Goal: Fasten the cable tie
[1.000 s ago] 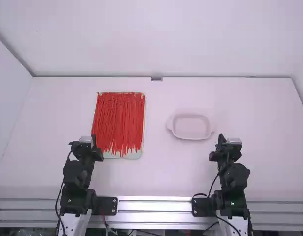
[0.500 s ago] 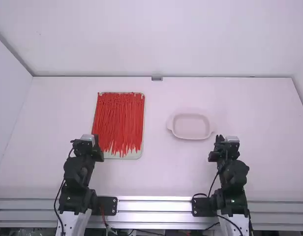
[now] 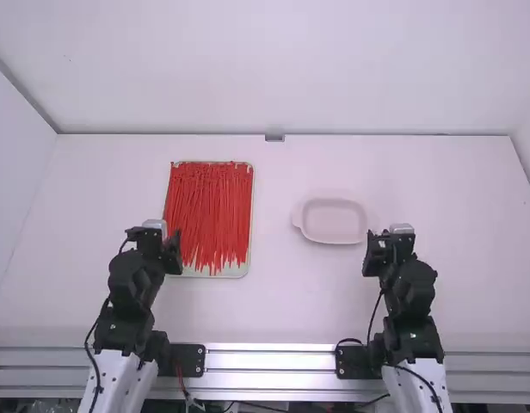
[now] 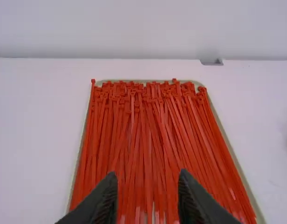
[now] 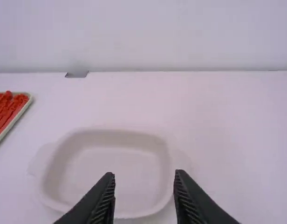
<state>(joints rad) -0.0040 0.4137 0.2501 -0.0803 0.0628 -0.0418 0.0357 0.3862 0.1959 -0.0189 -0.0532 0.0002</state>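
Both arms sit low over the near part of the surface, fingers spread and holding nothing.

The left fingers (image 4: pixel 105 201) stand apart with a clear gap between them and grip nothing. They are poised over the near end of the red cable ties (image 4: pixel 148 130), and they do not touch the ties. The ties lie lengthwise in a dense sheaf on a pale tray (image 3: pixel 233 274), left of the middle of the white surface (image 3: pixel 274 297). The right fingers (image 5: pixel 100 201) are parted about as widely, also empty, and point at the near rim of a white handled dish (image 5: pixel 106 163). The dish sits on the surface to the right of the tray, apart from it. A small grey bracket (image 3: pixel 274 137) sits at the far edge of the surface.
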